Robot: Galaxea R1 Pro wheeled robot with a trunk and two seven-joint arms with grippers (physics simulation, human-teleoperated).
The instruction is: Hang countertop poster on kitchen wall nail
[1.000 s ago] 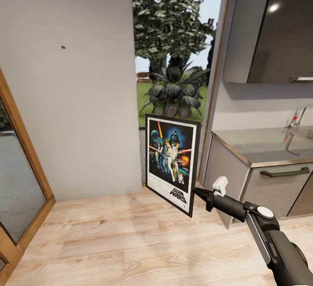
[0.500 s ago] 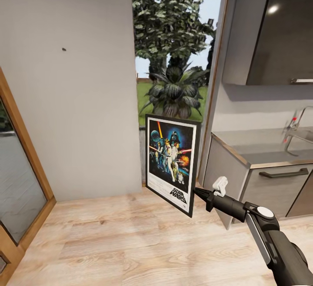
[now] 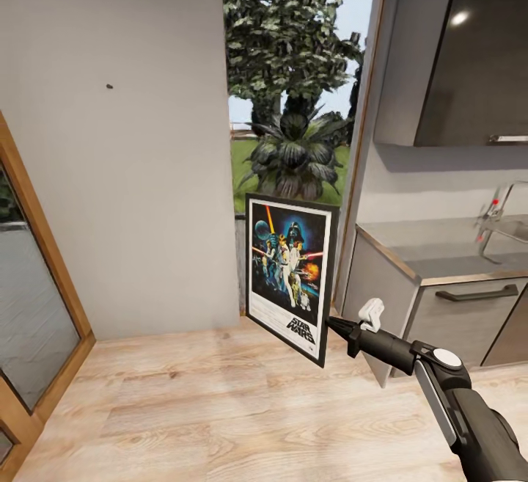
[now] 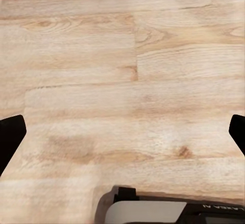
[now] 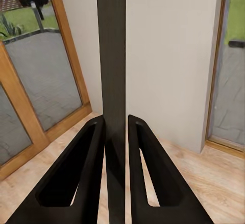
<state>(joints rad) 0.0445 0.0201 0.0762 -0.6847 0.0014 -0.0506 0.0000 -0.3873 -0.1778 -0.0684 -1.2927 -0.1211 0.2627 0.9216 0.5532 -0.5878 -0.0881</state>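
Nothing shifted: right end effector [image 3: 331,323] pinches poster [image 3: 290,273] edge.

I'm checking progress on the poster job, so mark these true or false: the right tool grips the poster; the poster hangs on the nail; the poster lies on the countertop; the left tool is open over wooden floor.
1. The right tool grips the poster: true.
2. The poster hangs on the nail: false; the nail is bare, up on the wall, left of the poster.
3. The poster lies on the countertop: false; it is held upright above the floor.
4. The left tool is open over wooden floor: true.
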